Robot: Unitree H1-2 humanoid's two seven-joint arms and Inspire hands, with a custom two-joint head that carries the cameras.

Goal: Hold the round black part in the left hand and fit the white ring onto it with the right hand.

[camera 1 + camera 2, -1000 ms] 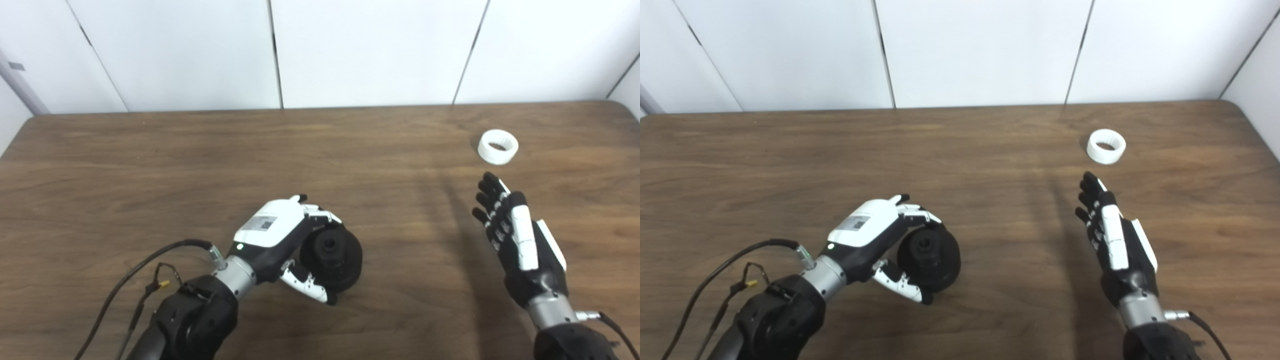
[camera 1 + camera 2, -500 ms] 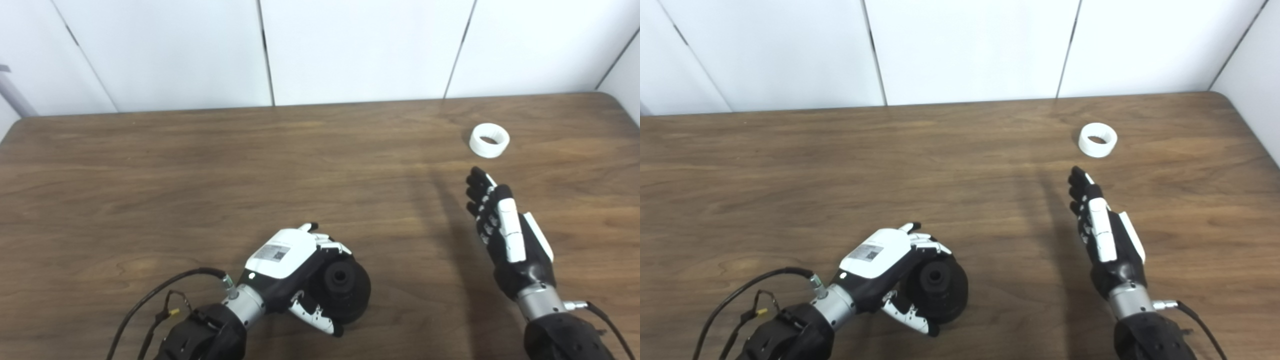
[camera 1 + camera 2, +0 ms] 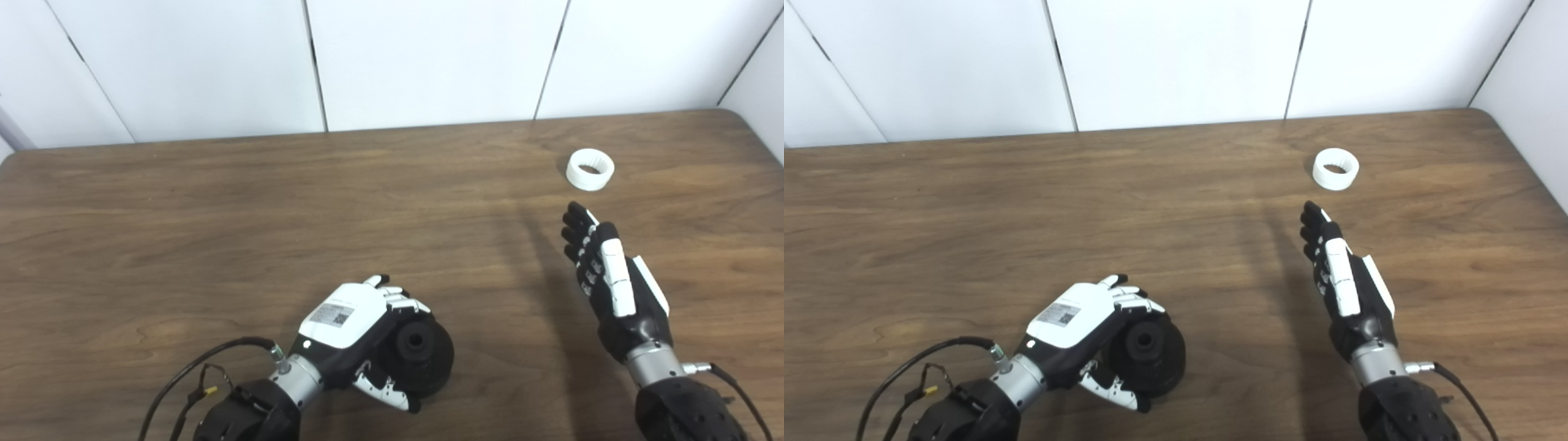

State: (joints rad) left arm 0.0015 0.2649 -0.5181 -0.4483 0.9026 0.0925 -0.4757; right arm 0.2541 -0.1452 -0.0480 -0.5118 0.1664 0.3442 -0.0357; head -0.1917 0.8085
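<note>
The round black part (image 3: 419, 355) is a disc with a raised hub and a centre hole, near the table's front edge. My left hand (image 3: 355, 334) is shut on it, fingers over the top rim and thumb under the near rim. The white ring (image 3: 590, 169) lies flat on the table at the far right, hole facing up. My right hand (image 3: 612, 278) hovers open just short of the ring, fingers straight and pointing toward it, holding nothing. A small gap separates the fingertips from the ring.
The brown wooden table (image 3: 245, 214) ends at a white panelled wall (image 3: 429, 55) behind. Its rounded right corner (image 3: 744, 116) lies close past the ring. A black cable (image 3: 196, 367) trails from my left wrist along the front edge.
The camera has shifted, so the whole scene slid left. The left hand with the black part has drawn nearer the front edge. The right hand stays open, about as far from the ring as before.
</note>
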